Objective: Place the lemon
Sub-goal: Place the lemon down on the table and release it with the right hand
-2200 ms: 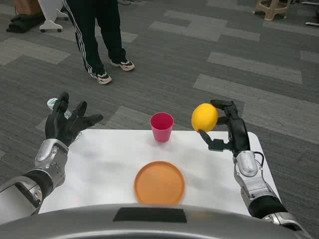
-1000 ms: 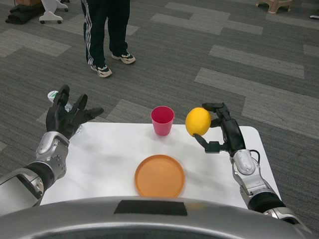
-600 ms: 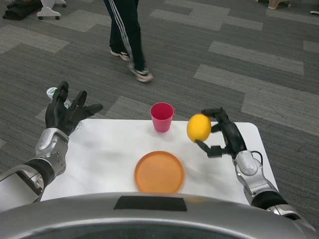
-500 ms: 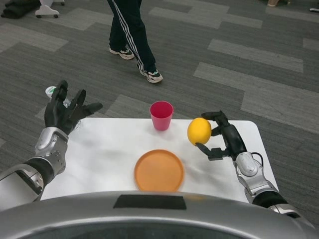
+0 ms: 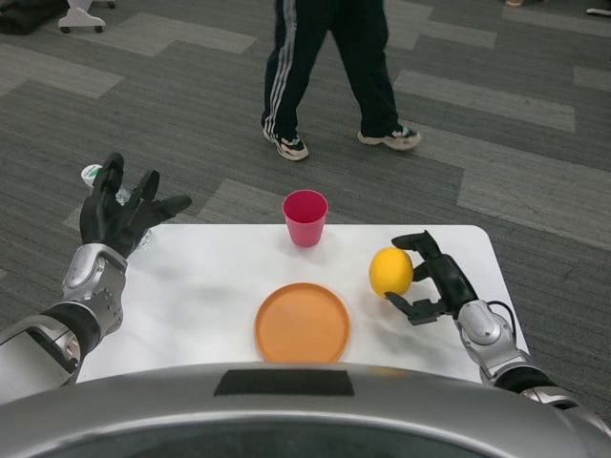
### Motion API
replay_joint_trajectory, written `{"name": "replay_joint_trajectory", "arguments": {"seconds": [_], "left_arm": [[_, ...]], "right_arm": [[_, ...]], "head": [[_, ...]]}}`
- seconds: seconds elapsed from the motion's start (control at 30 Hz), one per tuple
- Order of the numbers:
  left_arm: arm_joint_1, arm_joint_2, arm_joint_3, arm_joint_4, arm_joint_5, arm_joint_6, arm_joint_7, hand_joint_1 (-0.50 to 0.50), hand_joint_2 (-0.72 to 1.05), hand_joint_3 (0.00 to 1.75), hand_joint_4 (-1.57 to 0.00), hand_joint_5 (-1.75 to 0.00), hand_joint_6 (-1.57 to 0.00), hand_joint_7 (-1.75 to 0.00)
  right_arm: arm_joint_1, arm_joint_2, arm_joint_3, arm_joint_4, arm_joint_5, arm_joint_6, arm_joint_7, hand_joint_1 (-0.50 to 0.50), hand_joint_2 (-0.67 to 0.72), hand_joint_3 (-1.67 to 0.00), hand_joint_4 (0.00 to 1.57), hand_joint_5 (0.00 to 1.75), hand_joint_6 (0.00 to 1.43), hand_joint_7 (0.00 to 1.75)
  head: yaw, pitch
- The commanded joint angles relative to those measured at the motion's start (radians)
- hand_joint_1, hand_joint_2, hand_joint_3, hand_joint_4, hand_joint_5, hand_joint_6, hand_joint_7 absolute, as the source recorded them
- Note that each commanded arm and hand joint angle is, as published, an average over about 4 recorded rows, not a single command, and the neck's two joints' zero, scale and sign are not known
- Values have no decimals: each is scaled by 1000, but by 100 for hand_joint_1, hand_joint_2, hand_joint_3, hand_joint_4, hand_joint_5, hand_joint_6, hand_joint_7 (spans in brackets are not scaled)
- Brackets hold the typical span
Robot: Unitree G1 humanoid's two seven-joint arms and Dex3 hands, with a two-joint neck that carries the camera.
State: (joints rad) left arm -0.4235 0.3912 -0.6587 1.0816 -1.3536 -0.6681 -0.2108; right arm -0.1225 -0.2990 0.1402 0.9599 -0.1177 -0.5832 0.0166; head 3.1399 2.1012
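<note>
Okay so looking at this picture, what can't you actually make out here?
All from the head view:
- Whether the lemon rests on the table or hangs just above it: the angle doesn't settle it.
- The right hand palm side, hidden behind the lemon and its own fingers.
- The person above the thighs, cut off by the top edge.
- The small white and green thing beyond the left hand: partly hidden, too small to identify.

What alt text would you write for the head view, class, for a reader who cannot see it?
The robot's right hand holds a yellow lemon low over a white table, right of an orange plate. A pink cup stands behind the plate, the left hand hovers open at the table's far left corner, and a person's legs show beyond.
</note>
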Motion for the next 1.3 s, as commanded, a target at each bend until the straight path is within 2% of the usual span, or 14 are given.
{"name": "replay_joint_trajectory", "arguments": {"seconds": [0.03,0.13,0.3,0.47,0.6,0.67,0.77,1.03,1.17,1.3], "left_arm": [[2,2,1,0,1,-2,-2,50,105,9,-4,0,0,0],[2,1,1,0,2,-2,-2,50,105,9,-4,0,0,0],[2,0,1,0,1,-2,-2,50,105,9,-4,0,0,0],[1,0,2,0,2,-2,-2,50,105,9,-4,0,0,0],[0,0,2,0,2,-2,-2,50,105,9,-4,0,0,0],[0,0,2,0,2,-2,-1,50,105,9,-4,0,0,0],[0,0,2,0,2,-2,-1,50,105,9,-4,0,0,0],[0,0,2,1,2,-2,0,50,105,9,-4,0,0,0],[0,0,2,1,2,-2,1,50,105,9,-4,0,0,0],[0,0,2,0,2,-2,0,50,105,9,-4,0,0,0]], "right_arm": [[-11,-8,-32,18,-51,0,4,-29,-60,-115,0,165,1,98],[-13,-10,-55,59,-85,0,8,-29,-60,-119,0,158,0,94],[-12,-8,-88,101,-84,0,13,-29,-60,-119,0,145,0,77],[-15,-5,-109,165,-83,0,39,-29,-54,-115,0,126,0,38],[-22,-5,-114,197,-80,0,59,-27,-51,-87,0,112,0,17],[-26,-5,-118,211,-79,0,68,-25,-41,-69,0,99,0,10],[-33,-5,-120,227,-77,0,83,-25,-29,-54,0,87,0,7],[-40,-6,-125,249,-77,0,90,-25,-19,-40,0,87,0,3],[-39,-4,-139,249,-78,-1,89,-29,-16,-40,0,97,0,0],[-38,1,-179,247,-78,-4,83,-29,-16,-40,0,97,0,0]], "head": [[-9,-1],[-19,-5],[-20,-6],[-20,-6],[-20,-6],[-36,-9],[-42,-9],[-42,-6],[-69,4],[-115,27]]}}
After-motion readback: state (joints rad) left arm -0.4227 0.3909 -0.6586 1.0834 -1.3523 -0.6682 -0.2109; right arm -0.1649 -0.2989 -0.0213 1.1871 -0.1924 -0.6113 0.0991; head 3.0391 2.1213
